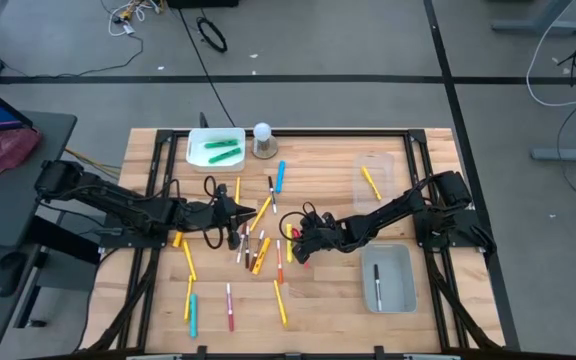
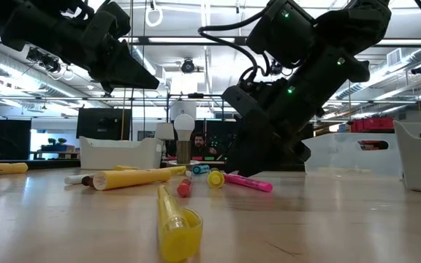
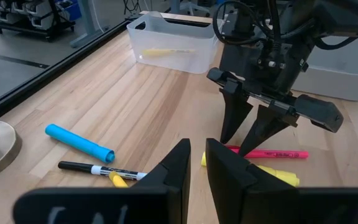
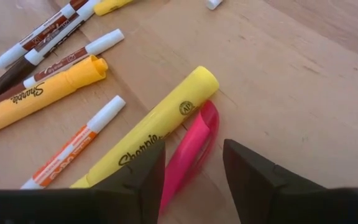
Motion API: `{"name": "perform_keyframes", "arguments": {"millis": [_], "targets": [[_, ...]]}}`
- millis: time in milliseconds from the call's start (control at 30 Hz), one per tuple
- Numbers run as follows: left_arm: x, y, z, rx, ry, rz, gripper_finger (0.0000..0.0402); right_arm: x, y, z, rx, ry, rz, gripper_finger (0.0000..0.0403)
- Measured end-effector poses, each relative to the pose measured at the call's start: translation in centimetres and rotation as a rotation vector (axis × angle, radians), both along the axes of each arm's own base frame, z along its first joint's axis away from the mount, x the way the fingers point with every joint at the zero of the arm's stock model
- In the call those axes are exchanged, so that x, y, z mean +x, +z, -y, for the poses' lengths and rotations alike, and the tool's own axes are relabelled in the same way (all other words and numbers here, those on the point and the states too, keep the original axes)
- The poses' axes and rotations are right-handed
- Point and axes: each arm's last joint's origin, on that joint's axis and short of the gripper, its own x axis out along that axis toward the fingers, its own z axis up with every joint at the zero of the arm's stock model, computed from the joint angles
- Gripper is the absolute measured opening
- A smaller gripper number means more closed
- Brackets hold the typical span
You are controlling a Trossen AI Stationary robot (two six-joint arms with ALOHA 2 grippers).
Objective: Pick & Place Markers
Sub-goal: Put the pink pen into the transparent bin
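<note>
Markers [image 1: 258, 245] lie scattered over the middle of the wooden counter [image 1: 328, 310], while some have been sorted by colour into bins: green ones in the white tray [image 1: 196, 152] near the far left corner, a yellow one in the clear bin [image 1: 393, 165] near the far right, and a dark-capped white one in the grey bin [image 1: 403, 290] by the near right edge. That sorting looks like why the loose pile sits central, within reach of both arms.

The right pincer [image 1: 296, 243] is low over the centre of the counter, tipped down at a pink highlighter [image 4: 191, 149] that lies touching a yellow Sharpie highlighter [image 4: 160, 121]. Its fingers are spread, one on each side of the pink barrel, and not pinching it yet; the left finger looks to rest over the yellow one, so closing may catch both.

The left pincer [image 1: 246, 212] hangs just left of the pile, fingers pressed nearly together with only a slim gap, holding nothing. A blue highlighter [image 3: 79, 142] and a black pen marker [image 3: 98, 169] lie on the boards ahead of it
</note>
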Motion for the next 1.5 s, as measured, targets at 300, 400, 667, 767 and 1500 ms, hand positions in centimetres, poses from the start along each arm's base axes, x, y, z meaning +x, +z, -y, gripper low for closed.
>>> {"name": "perform_keyframes", "arguments": {"millis": [300, 400, 667, 767, 1500], "targets": [[0.00, 0.00, 0.00, 0.000, 0.000, 0.000, 0.0055, 0.02, 0.03, -0.02, 0.000, 0.000, 0.001, 0.0165], [0.00, 0.00, -0.01, 0.000, 0.000, 0.000, 0.0055, 0.03, 0.04, -0.02, 0.000, 0.000, 0.002, 0.0165], [0.00, 0.00, 0.00, 0.000, 0.000, 0.000, 0.0055, 0.03, 0.04, -0.02, 0.000, 0.000, 0.002, 0.0165], [0.00, 0.00, -0.01, 0.000, 0.000, 0.000, 0.0055, 0.04, 0.05, -0.02, 0.001, 0.000, 0.002, 0.0165], [0.00, 0.00, 0.00, -0.001, 0.000, 0.000, 0.0055, 0.09, 0.09, -0.36, 0.046, 0.040, 0.005, 0.0165]]}}
